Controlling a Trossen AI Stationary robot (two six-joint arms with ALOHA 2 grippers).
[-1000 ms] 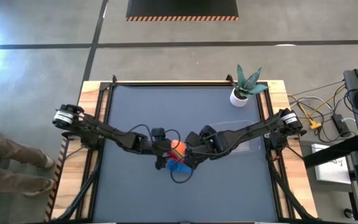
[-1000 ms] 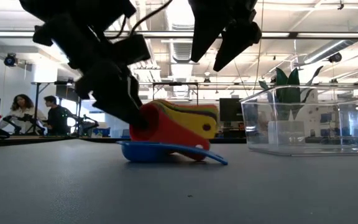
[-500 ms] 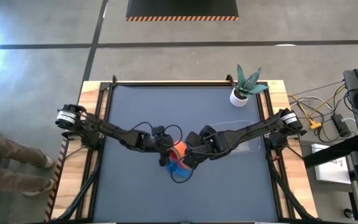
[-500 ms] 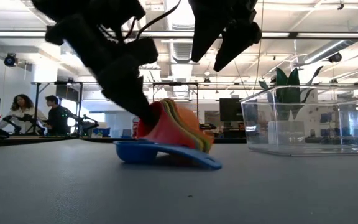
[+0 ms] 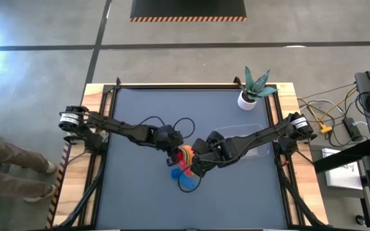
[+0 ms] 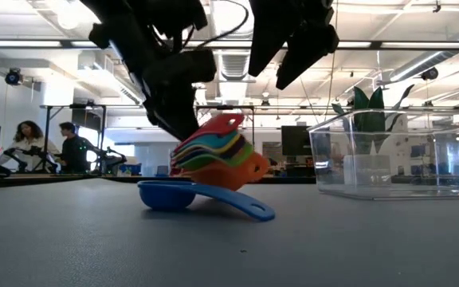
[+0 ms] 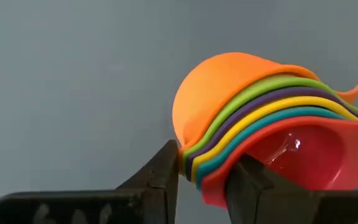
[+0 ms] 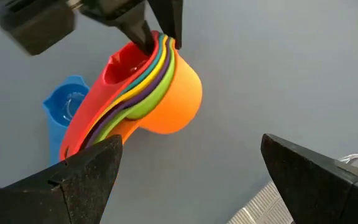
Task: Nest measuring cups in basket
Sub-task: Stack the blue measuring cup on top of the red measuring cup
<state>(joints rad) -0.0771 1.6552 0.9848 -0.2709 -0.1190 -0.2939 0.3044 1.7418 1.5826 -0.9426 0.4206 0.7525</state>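
Note:
A nested stack of measuring cups [image 6: 213, 158], orange outermost and red innermost, hangs tilted at the table's middle with my left gripper [image 7: 204, 177] shut on it. The stack [image 5: 185, 156] is just over the blue cup [image 6: 170, 194], which lies apart on the table; whether they touch I cannot tell. My right gripper [image 8: 185, 180] stands open above and to the right of the stack [image 8: 148, 93], touching nothing. The clear basket [image 6: 389, 159] stands on the table at the right. My left gripper pinches the stacked rims [image 7: 196, 167] at one side. One finger [image 7: 163, 171] is outside against the orange cup, the other [image 7: 247, 183] inside the red cup. The fingers slant down from the table's left. The stack is tilted, its orange bottom low over the blue cup's handle [image 6: 245, 206].
A white pot with a green plant [image 5: 247, 97] stands at the far right corner, behind the basket [image 5: 252, 138]. Dark cables loop over the table beside both grippers. People sit in the room beyond the table's far edge [image 6: 30, 143].
My left gripper has shut on the stack's rims, rolled, and moved slightly toward the table's far side. The stack, which lay on its side on the blue cup, has been raised off it and tipped more upright. The blue cup stays on the table.

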